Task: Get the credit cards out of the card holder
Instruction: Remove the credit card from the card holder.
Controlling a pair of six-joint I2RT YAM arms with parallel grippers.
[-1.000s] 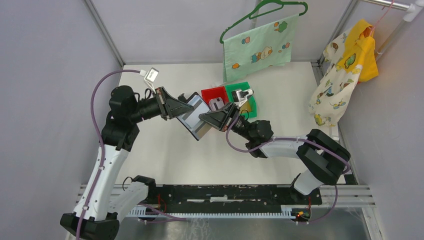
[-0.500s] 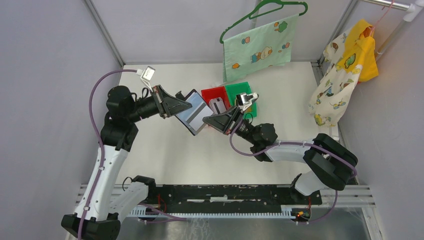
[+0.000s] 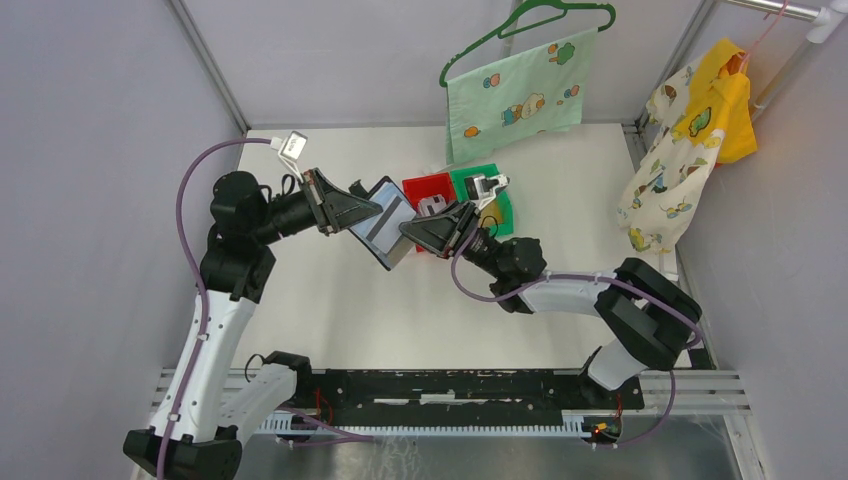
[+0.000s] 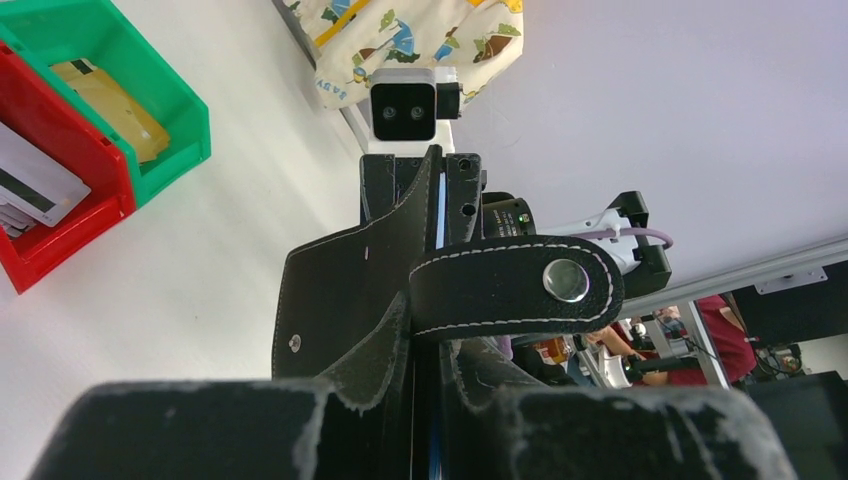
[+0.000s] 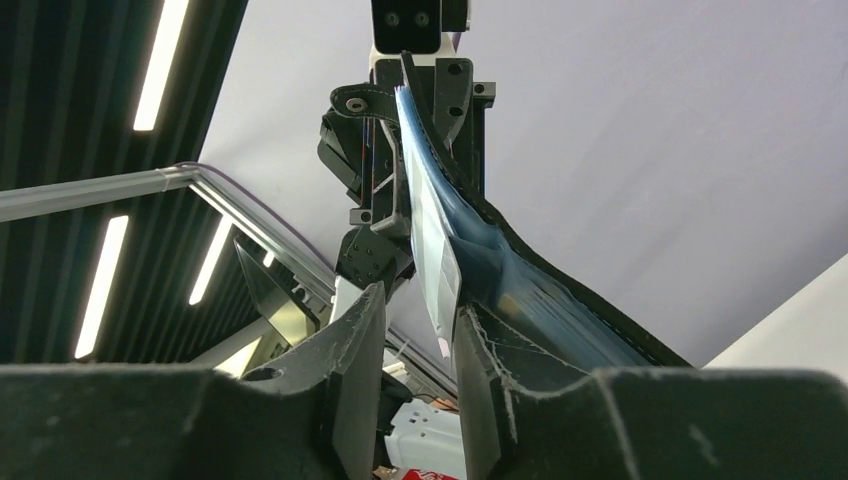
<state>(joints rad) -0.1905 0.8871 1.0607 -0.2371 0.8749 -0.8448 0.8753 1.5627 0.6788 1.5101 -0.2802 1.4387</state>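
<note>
My left gripper (image 3: 372, 213) is shut on the black card holder (image 3: 385, 225) and holds it open above the table. In the left wrist view the holder (image 4: 345, 290) and its snap tab (image 4: 515, 285) fill the space between the jaws (image 4: 430, 400). My right gripper (image 3: 413, 232) is at the holder's opposite edge. Its jaws (image 5: 420, 370) are open, and a whitish credit card (image 5: 432, 235) sticks out of the grey-blue lining (image 5: 540, 290) into the gap, close to the right finger (image 5: 485, 380). More credit cards lie in the bins: a whitish one (image 3: 432, 207) and a tan one (image 3: 492, 213).
A red bin (image 3: 420, 186) and a green bin (image 3: 470, 176) stand side by side just behind the grippers. A green printed cloth on a hanger (image 3: 515, 95) hangs at the back. Yellow and white clothes (image 3: 690, 140) hang at the right.
My right gripper has gone from shut to open and still sits at the holder's edge. The left arm has kept the holder almost in place.
</note>
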